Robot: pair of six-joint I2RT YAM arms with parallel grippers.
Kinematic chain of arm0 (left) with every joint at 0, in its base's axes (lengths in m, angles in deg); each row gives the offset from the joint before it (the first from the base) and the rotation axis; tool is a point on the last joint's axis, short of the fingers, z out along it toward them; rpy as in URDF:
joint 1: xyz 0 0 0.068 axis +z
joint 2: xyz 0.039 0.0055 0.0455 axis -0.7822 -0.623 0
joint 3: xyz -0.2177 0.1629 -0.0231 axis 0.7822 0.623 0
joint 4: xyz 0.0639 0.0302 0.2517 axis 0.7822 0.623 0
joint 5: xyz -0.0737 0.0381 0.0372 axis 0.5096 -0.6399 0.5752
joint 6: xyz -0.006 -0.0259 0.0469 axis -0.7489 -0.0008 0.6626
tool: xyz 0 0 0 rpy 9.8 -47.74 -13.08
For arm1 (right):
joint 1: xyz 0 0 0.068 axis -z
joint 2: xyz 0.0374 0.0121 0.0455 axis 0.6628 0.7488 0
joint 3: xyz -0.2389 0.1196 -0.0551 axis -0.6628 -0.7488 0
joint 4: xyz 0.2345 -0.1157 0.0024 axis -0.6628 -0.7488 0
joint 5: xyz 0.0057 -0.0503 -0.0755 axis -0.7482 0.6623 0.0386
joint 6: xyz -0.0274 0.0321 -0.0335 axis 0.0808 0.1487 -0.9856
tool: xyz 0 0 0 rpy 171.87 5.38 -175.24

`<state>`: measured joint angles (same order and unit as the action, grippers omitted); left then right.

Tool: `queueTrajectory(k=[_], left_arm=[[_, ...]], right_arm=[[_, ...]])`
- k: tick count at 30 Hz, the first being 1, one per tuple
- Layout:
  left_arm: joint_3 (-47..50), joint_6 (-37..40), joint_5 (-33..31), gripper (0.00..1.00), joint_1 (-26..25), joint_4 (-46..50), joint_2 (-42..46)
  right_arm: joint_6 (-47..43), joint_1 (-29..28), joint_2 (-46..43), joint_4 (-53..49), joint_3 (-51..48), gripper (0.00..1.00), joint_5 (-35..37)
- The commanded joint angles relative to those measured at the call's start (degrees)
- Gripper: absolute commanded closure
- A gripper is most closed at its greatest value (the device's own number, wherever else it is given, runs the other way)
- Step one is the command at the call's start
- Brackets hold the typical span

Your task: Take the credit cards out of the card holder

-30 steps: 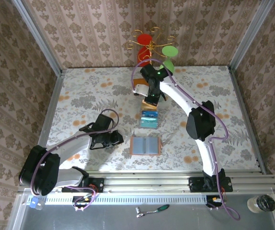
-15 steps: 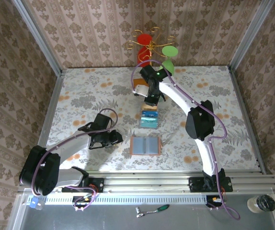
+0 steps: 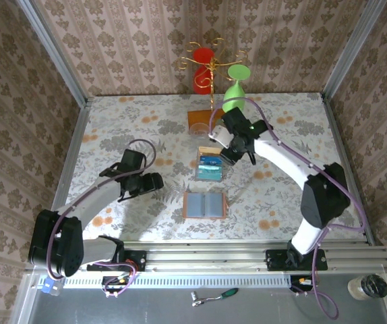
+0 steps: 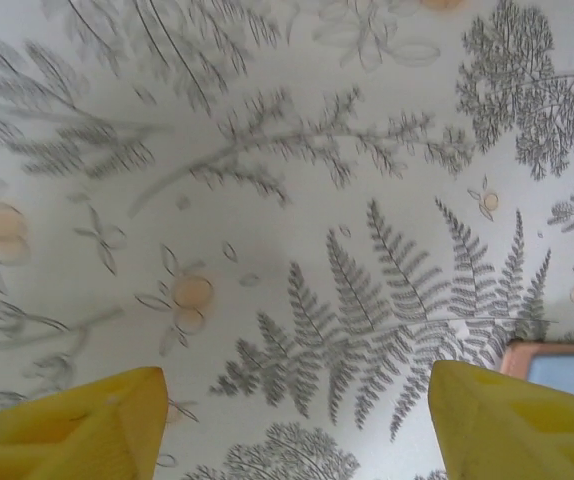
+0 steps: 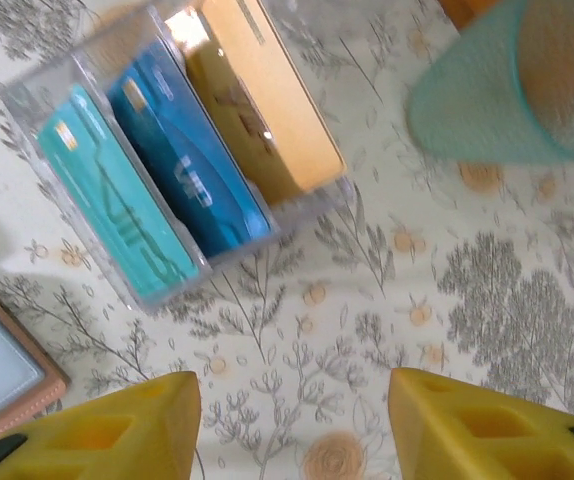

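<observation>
Right gripper hangs with its jaws wide and empty just beside the clear tray, and the left gripper, even wider and empty, hovers over the floral table left of the card holder. At the far edge stands the cup rack. Nearer, the card holder lies open and flat, its grey-blue pockets apparently bare. The clear tray holds the credit cards, teal and blue, upright beside an orange card. Extraction looks finished; best to lift straight up, clear of the tray wall, then check the pockets.
</observation>
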<state>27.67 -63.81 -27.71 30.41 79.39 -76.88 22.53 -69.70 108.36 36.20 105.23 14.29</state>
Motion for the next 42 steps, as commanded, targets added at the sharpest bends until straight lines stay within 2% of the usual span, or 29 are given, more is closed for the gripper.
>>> queueTrajectory(k=[1, 2, 5, 7, 11, 17, 19, 22, 26, 30, 40, 42], left_arm=[[-1.9, 6.3, -6.3, 0.09, 1.3, 2.0, 0.4], [-2.1, 7.2, -7.5, 0.0, 1.9, 2.2, 0.3], [-2.9, 9.5, -11.9, 0.0, 3.5, 3.2, 0.1], [-3.0, 10.7, -15.1, 0.0, 4.5, 3.1, 0.3], [-2.5, 13.9, -21.3, 0.01, 6.0, 0.4, 1.5], [2.3, 20.7, -27.8, 0.0, 8.2, -9.5, 5.7], [2.7, 21.3, -27.1, 0.0, 10.9, -10.8, 5.9], [5.5, 25.1, -29.2, 0.0, 12.7, -18.0, 6.1], [11.5, 26.0, -26.3, 0.0, 15.8, -30.7, 5.9], [16.2, 29.9, -25.7, 0.0, 16.1, -45.9, 2.6], [16.5, 34.7, -20.9, 0.0, 17.1, -67.8, -7.4], [17.1, 35.8, -18.5, 0.0, 17.8, -73.2, -10.0]], right_arm=[[6.8, 1.3, -6.3, 8.9, -9.2, 0.39, 5.1], [7.8, 1.7, -8.1, 10.9, -12.5, 0.33, 6.2], [11.1, 3.3, -12.9, 15.8, -20.6, 0.1, 8.4], [13.4, 4.9, -15.5, 19.1, -25.2, 0.0, 10.3], [18.1, 9.6, -19.2, 26.1, -33.3, 0.0, 12.5], [22.3, 15.6, -20.5, 36.3, -41.3, 0.0, 13.3], [24.1, 17.6, -20.5, 40.6, -43.5, 0.0, 12.7], [26.7, 20.0, -19.7, 47.6, -46.6, 0.0, 12.0], [26.5, 21.2, -18.7, 52.9, -46.9, 0.0, 13.9], [27.4, 22.8, -19.1, 61.6, -49.4, 0.0, 12.6], [29.1, 26.4, -16.9, 77.5, -52.7, 0.0, 7.1], [29.4, 27.4, -14.3, 81.2, -53.6, 0.0, 5.5]])
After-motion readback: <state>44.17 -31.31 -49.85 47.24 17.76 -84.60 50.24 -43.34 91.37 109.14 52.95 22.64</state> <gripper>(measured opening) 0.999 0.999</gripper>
